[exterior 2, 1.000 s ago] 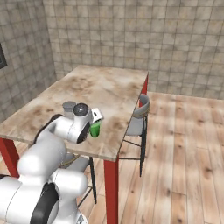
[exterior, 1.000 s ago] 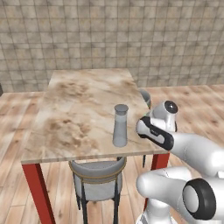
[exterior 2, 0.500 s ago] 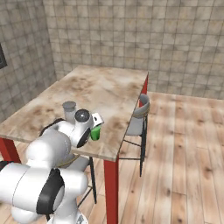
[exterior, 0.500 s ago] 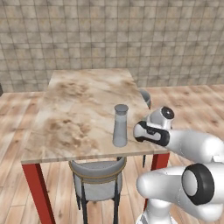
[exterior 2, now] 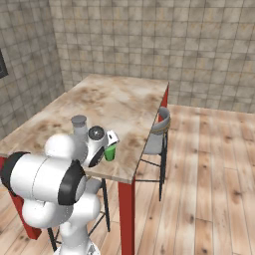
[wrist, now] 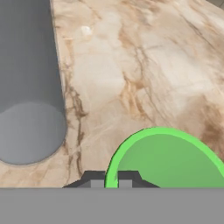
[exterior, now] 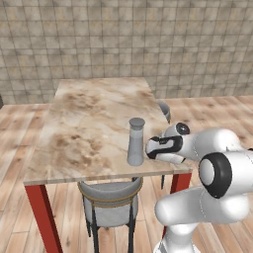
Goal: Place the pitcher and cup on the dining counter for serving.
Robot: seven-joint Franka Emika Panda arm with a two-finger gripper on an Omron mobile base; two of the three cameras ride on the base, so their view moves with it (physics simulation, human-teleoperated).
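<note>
The pitcher already stands upright on the dining counter, near its front edge. I am on the second item: my gripper has its jaws pinched nearly together over the rim of the cup, one tip inside the wall and one outside. In the right base view the cup sits low at the counter's near corner, just beside the pitcher; whether its base already bears on the stone I cannot tell.

Step in hand, by my judgement: set-down of the cup. The next move calls for lowering until the base rests flat, then opening the jaws and lifting straight clear, without swinging toward the pitcher.

Materials and shapes:
- Cup: bright green, smooth, thin round wall, open top.
- Pitcher: plain matte grey, wide cylindrical base, narrower neck, flat round top.
- Counter: polished beige-brown marbled stone with dark veins, rectangular, on red legs.
- A grey round-backed stool is tucked under the near edge.
</note>
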